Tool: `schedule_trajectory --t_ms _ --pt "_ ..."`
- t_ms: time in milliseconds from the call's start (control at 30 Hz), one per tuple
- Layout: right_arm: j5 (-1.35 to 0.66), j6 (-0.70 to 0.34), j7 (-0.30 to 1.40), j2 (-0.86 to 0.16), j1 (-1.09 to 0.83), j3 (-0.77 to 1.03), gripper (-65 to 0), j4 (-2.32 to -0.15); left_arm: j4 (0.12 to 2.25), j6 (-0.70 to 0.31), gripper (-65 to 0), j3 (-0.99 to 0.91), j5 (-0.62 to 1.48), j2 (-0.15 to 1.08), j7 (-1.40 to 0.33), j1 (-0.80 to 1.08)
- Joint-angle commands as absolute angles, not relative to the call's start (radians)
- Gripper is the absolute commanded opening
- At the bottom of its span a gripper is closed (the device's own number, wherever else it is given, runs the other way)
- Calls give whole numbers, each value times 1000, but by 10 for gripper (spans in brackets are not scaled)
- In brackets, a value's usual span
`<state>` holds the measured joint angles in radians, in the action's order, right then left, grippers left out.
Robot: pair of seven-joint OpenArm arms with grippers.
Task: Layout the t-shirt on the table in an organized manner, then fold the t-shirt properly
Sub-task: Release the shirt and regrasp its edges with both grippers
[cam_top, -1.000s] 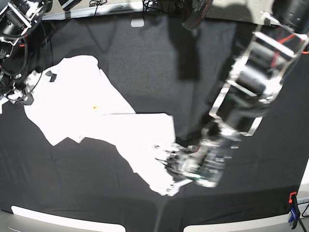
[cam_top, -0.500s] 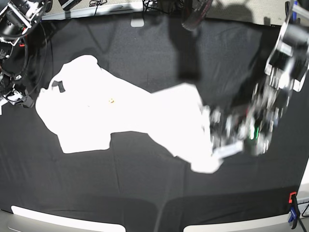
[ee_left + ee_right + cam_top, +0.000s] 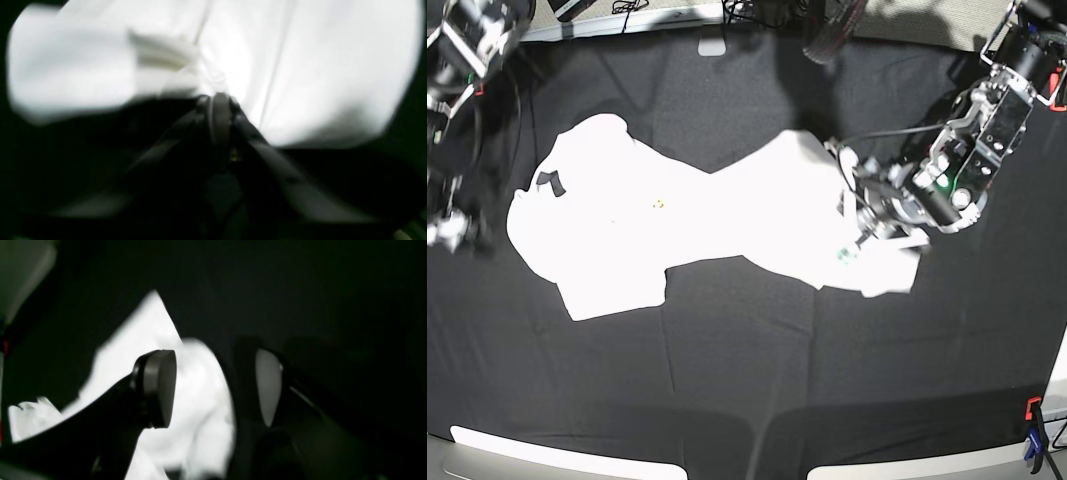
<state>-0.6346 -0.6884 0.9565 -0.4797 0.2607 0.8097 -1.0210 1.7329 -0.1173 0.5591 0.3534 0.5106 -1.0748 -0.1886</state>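
The white t-shirt [image 3: 687, 220] lies stretched across the black table [image 3: 727, 380], plain side up, from the left side to right of centre. My left gripper [image 3: 859, 222] is at the shirt's right end. In the left wrist view its fingers meet at the tips [image 3: 218, 100], shut on a bunched fold of the t-shirt [image 3: 300, 66]. My right gripper [image 3: 449, 228] is a blur at the table's left edge, just off the shirt's left end. In the right wrist view it [image 3: 213, 386] stands wide open over the cloth [image 3: 196, 400], gripping nothing.
An orange and blue clamp [image 3: 1033, 425] is fixed at the front right edge. A small white tag [image 3: 712, 47] lies at the far edge, with cables behind it. Pale strips [image 3: 557, 455] mark the table's front edge.
My left arm has pulled the shirt's end to the right and farther back, stretching the shirt out. The shirt's left part moved only a little. My right arm has shifted at the left edge.
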Motion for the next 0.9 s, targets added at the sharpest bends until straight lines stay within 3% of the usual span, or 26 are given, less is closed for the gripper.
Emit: schedule_trajectory --t_ms 0,67,133,233,500,867 --pt "-646 -698 921 -507 295 796 -286 -1037 1750 -93 -442 551 332 516 -1065 -205" --pt "-597 -698 898 -507 332 746 -286 -1037 1750 -68 -356 551 281 516 -1052 -205" --pt "-534 -698 869 -507 362 670 -286 -1037 1750 -25 -322 551 216 516 -1013 -205" --pt "-467 -698 834 -507 389 519 -286 -1037 1750 24 -321 551 149 516 -967 -214" --pt "-391 -647 770 -507 398 179 -286 -1016 1750 30 -321 551 146 516 -967 -291" --pt "-287 -516 651 -494 402 131 -290 -849 1750 31 -321 551 151 516 -971 -327"
